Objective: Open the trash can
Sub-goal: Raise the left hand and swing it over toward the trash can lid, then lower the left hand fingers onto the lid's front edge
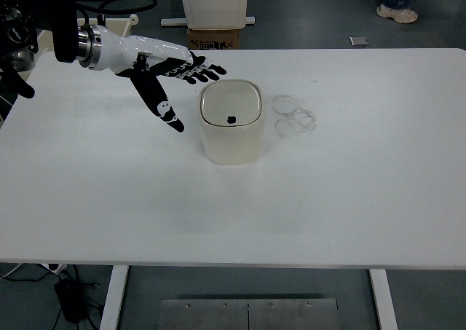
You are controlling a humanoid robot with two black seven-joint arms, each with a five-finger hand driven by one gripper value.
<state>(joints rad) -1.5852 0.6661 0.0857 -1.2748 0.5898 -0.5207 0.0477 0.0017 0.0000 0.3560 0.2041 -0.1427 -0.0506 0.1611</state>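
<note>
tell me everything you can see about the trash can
The trash can is a small cream box with rounded corners, plastic by the look of it. Its lid is shut and lies flat inside a raised rim, with a small dark mark near its front edge. It stands upright on the white table, a little behind the middle. Nothing touches it; the left hand hovers open to its left.

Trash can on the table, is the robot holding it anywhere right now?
No. The left hand is open beside the trash can, fingers spread, holding nothing.
</note>
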